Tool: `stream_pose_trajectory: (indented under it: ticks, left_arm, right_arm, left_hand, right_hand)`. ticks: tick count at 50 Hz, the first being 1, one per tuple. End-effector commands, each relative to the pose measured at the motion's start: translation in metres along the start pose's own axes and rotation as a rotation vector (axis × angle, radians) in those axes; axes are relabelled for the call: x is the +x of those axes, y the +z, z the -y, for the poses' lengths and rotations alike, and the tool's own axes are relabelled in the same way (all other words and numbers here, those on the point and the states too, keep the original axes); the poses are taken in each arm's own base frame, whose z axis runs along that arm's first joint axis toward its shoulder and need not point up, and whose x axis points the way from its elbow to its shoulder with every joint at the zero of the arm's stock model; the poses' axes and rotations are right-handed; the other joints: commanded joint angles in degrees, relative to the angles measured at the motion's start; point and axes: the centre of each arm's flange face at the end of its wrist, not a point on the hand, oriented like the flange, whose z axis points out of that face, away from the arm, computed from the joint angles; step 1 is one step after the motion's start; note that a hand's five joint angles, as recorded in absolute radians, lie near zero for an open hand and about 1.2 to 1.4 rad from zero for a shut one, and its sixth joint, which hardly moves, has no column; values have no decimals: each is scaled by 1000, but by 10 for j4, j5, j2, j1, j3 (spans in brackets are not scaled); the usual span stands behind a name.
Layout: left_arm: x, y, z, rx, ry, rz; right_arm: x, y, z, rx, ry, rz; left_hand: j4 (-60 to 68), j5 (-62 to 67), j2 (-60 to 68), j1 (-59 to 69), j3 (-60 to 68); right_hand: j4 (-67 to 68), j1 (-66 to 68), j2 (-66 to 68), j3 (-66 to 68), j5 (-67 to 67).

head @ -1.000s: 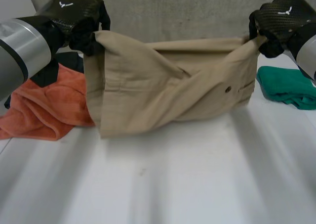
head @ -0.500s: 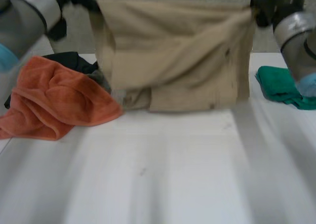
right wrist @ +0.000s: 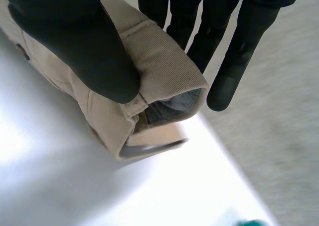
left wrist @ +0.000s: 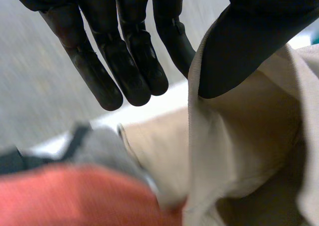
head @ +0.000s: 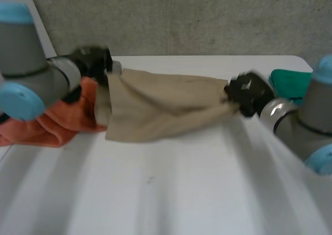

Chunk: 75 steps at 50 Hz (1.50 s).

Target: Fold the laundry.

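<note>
Beige trousers stretched over the far worktop, left hand pinching their left edge beside an orange towel, right hand pinching the waistband at right; either shallow pinch could slip and bunch the cloth

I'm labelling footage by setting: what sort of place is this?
Probably a robot test bench: a white table, a plain grey wall, and loose laundry such as the tan garment and orange towel.
</note>
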Motion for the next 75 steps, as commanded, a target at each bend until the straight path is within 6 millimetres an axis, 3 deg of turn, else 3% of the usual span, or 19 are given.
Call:
stream_pose_trajectory:
  ticks: [1,3,4,6,8,16,22,27,30,35,39,43,50,54,57,62,70,75]
  left_arm:
    - [6,26,-71,-164,96,2]
    - [3,26,-72,-178,101,26]
    - [1,25,-69,-181,98,41]
    - [-1,22,-61,-168,94,55]
    - [-3,17,-46,-128,90,62]
    - [-5,-12,8,-6,123,73]
    - [2,-45,20,1,183,54]
    - [19,-75,8,-51,255,-14]
    - [38,-94,-9,-102,286,-86]
    - [66,-123,-44,-199,302,-191]
    - [79,-136,-64,-251,291,-240]
    - [90,-142,-80,-276,279,-278]
    - [92,-125,-97,-288,284,-263]
    - [89,-109,-103,-298,288,-228]
    - [84,-92,-103,-292,292,-183]
    - [74,-60,-103,-280,303,-101]
    - [61,-21,-90,-242,339,-16]
    - [62,-10,-76,-208,373,-9]
  right_arm:
    - [-40,13,-40,-85,-30,78]
    - [-39,14,-42,-95,-29,57]
    - [-34,14,-40,-95,-22,25]
    - [-28,13,-37,-91,-12,-5]
    - [-19,10,-26,-72,-1,-45]
    - [3,-21,2,-96,48,-62]
    - [16,-47,15,-168,115,-42]
    - [18,-60,19,-199,169,-14]
    - [12,-62,19,-200,187,18]
    - [-1,-62,11,-219,204,72]
    - [-10,-63,5,-231,218,114]
    - [-21,-64,-2,-245,221,167]
    - [-37,-53,-17,-248,191,203]
    - [-38,-39,-26,-213,165,171]
    - [-36,-28,-31,-177,142,131]
    - [-33,-14,-40,-149,102,81]
    - [-36,-6,-47,-163,76,74]
    - [-35,0,-48,-154,78,53]
  left_hand:
    - [-20,-13,-21,14,-16]
    - [-136,-129,-137,-102,-132]
    - [-278,-271,-279,-244,-274]
    - [-427,-420,-428,-393,-423]
    - [-583,-576,-584,-549,-579]
    - [-586,-579,-587,-552,-582]
    - [-586,-579,-587,-552,-582]
    - [-574,-567,-575,-540,-570]
    - [-470,-463,-471,-436,-466]
    - [-255,-248,-256,-221,-251]
    - [-162,-155,-163,-128,-158]
    - [-177,-170,-178,-143,-173]
    - [-289,-282,-290,-256,-285]
    - [-367,-360,-368,-333,-363]
    - [-456,-449,-457,-422,-452]
    - [-473,-466,-474,-439,-469]
    - [-498,-491,-499,-464,-494]
    - [-497,-490,-497,-463,-492]
  right_hand:
    - [-277,-281,-272,-273,-274]
    - [-363,-368,-358,-359,-360]
    - [-445,-449,-440,-441,-442]
    - [-552,-556,-547,-548,-549]
    - [-552,-556,-547,-548,-549]
    - [-552,-556,-547,-548,-549]
    - [-552,-556,-547,-548,-549]
    - [-552,-556,-547,-548,-549]
    - [-500,-504,-495,-496,-497]
    - [-273,-278,-268,-269,-270]
    - [-125,-129,-120,-121,-122]
    - [-78,-82,-72,-74,-74]
    - [-103,-107,-98,-99,-100]
    - [-241,-245,-235,-237,-237]
    - [-283,-287,-278,-279,-280]
    - [-306,-311,-301,-302,-303]
    - [-306,-311,-301,-302,-303]
    - [-306,-311,-301,-302,-303]
